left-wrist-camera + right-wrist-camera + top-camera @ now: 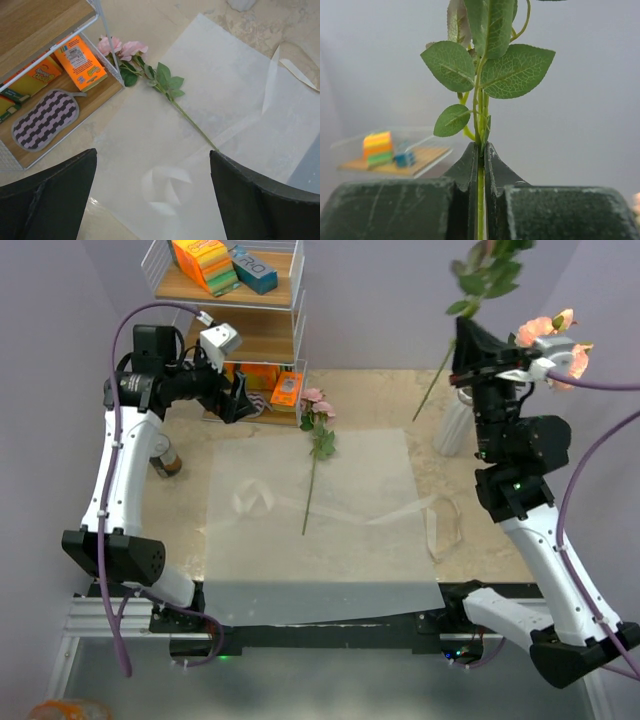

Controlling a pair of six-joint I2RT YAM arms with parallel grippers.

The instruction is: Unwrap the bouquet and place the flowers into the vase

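1. Gripping a leafy green stem (480, 100) just below its leaves, the right arm's fingers (467, 172) are pressed shut on it and hold it high over the far right of the beige marbled worktop (380, 400).
2. That stem runs steeply, with its leaves uppermost and leaving the top of the overhead view and its bare cut end lowest. Its rose head is not in view.
3. The cut end hangs just left of the tall white ribbed ceramic vase (452, 430), which sits partly hidden behind the right arm. The tip therefore lies beside the vase, not over its mouth, and the arm hides the mouth itself.
4. Judged from this, the coming move calls for a short carry to the right, then a descent along the stem's own axis, with the shaft kept near upright so the tip meets the narrow opening.
5. The right arm is by far the nearer to the vase. The left arm's fingers (50, 200) are spread wide and empty, hovering by the wire-and-wood shelf (40, 30) at far left.
6. 1 more pale pink rose (321, 445) lies flat on the unfolded translucent white paper sheet (330, 560), heads toward the shelf and cut end toward the arm bases. It is nearer the left arm.
7. A cream ribbon (445, 525) trails loose off the sheet's right edge.
8. Pink blooms (548, 330) show beside the right wrist. Whether they stand in the vase cannot be told.
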